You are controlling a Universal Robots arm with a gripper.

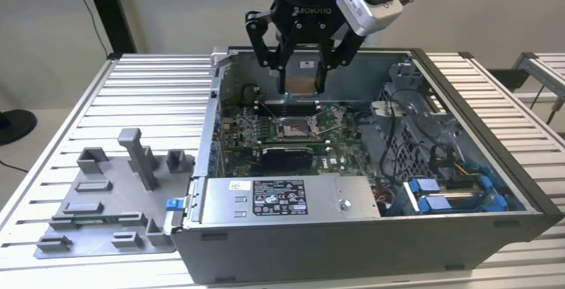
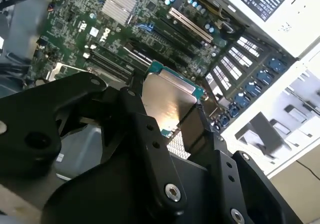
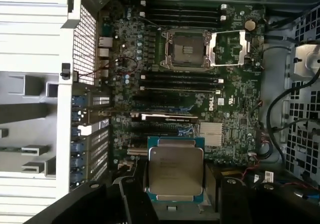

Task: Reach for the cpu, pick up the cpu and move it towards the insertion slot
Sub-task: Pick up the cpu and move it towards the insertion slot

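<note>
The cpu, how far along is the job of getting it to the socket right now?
Done: the cpu is already picked up; the gripper holds it by its edges above the open computer case. In hand: carrying it over the green board, as both wrist views show. Left: it has not reached the insertion slot, which sits uncovered with its metal frame flipped open beside it, some way from the chip.

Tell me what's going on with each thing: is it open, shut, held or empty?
gripper: shut on the cpu, above the open computer case.
cpu: held off the board, silvery face showing.
insertion slot: empty, its metal frame flipped open.
computer case: side panel off, insides showing.
grey fixture plate: flat on the table.
</note>
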